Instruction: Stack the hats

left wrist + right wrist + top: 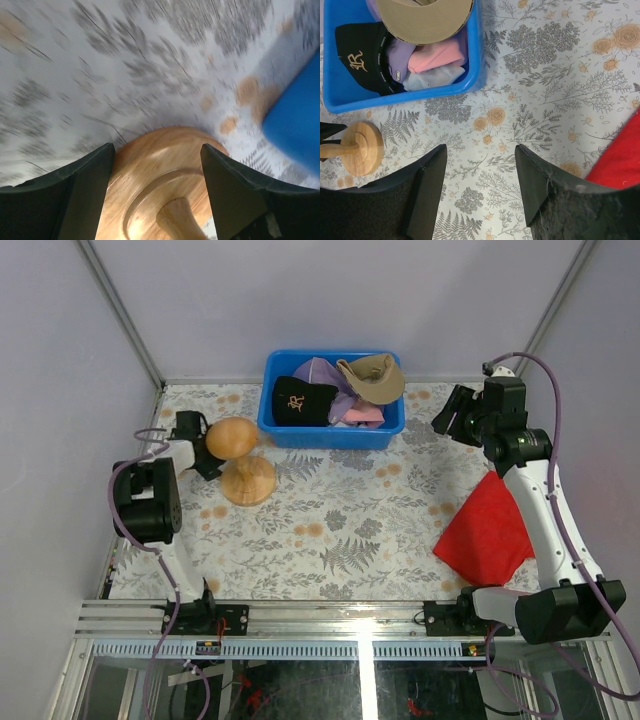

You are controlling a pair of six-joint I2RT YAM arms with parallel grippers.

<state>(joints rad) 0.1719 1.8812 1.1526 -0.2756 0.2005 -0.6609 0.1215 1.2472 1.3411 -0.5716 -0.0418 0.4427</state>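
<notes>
Right jaws released, nothing between them, over bare bench [340, 530] [545, 75]. Blue bin [330, 432] [395, 97] sits ahead and left of the right jaws, well apart from them. All five hats are in the bin. Tan cap [372, 378] [422, 20] is on top at the end of the bin nearer the right jaws. Black cap [303, 400] [357, 57], gold logo up, is at the far end from them. Lavender cap [322, 370] [400, 55] is between those two. Pink cap [362, 412] [437, 55] lies under the tan brim, and white cap [435, 77] is against the bin wall below the pink. Red cloth [488, 535] [620, 160] lies flat on the bench, near the right jaws on their right side.

Left jaws spread wide either side of the wooden stand [248, 480] [160, 165] [362, 148]. Its round base is just past the tips and its stem runs back toward the wrist. The left wrist view is smeared, so cannot tell if they clamp the stand or only straddle it. A bin corner [300, 115] shows ahead and right of the left jaws.
</notes>
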